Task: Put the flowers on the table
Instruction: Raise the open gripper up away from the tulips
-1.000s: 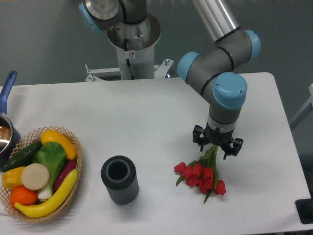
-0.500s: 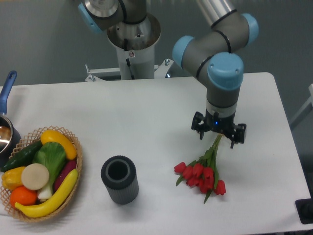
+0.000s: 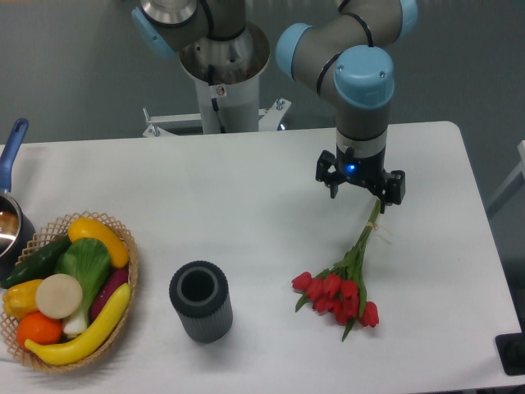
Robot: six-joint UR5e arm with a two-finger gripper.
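The flowers (image 3: 343, 283) are lying flat on the table (image 3: 246, 205), w/ the red heads near the front edge, toward the right side, & the thin green stems pointing up & back toward the gripper (image 3: 360, 182). Nothing is holding them. The gripper is hanging just past the stem tips, over the right half of the tabletop. Its fingers are standing apart w/ nothing between them; a small blue light is glowing on it.

No brand or words can be read. A small red & white sticker on the robot base (image 3: 218, 70), behind the back edge, is too small to read.

A grey cylinder (image 3: 201, 300) is standing upright near the front edge, about the middle, well apart from the flowers on their left. A wicker basket (image 3: 123, 246) w/ toy fruit & veg is sitting at the front left corner. A pot w/ a blue handle (image 3: 11, 148) is poking in at the left edge.

White tabletop is showing between the cylinder & the flowers, across the whole middle, & along the right edge beside the flowers.
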